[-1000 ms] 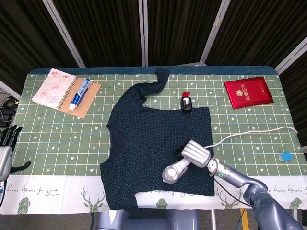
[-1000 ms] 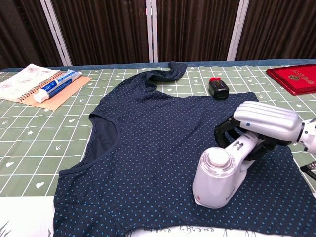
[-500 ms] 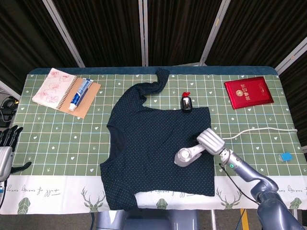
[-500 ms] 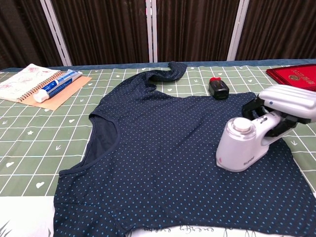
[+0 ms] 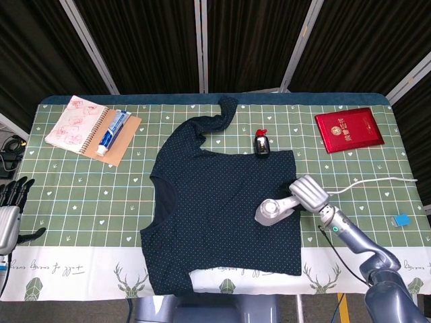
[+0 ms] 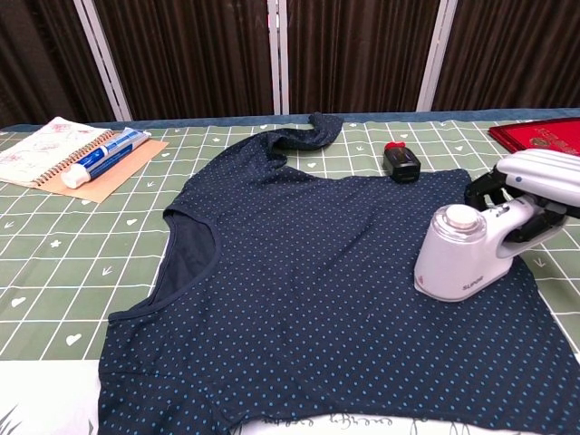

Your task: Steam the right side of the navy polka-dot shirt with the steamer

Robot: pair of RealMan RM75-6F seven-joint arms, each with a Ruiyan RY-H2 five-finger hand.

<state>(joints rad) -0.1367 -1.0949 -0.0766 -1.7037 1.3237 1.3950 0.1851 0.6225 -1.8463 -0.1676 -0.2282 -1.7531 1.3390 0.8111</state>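
The right hand (image 6: 535,186) grips the steamer (image 6: 467,254), which has slid from the shirt's (image 5: 222,202) near hem up toward its right edge, so that side is getting covered. The left hand (image 5: 10,205) hangs open off the surface (image 5: 81,195), holding nothing.

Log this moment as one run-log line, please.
phase: steaming | right hand: grips steamer | steamer: on navy polka-dot shirt, right side | left hand: idle, off table's left edge

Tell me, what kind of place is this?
Probably a staged test room, not a home: a robot's right hand holds a steamer on a navy polka-dot shirt spread over a table with a patterned cloth, and dark curtains hang behind.
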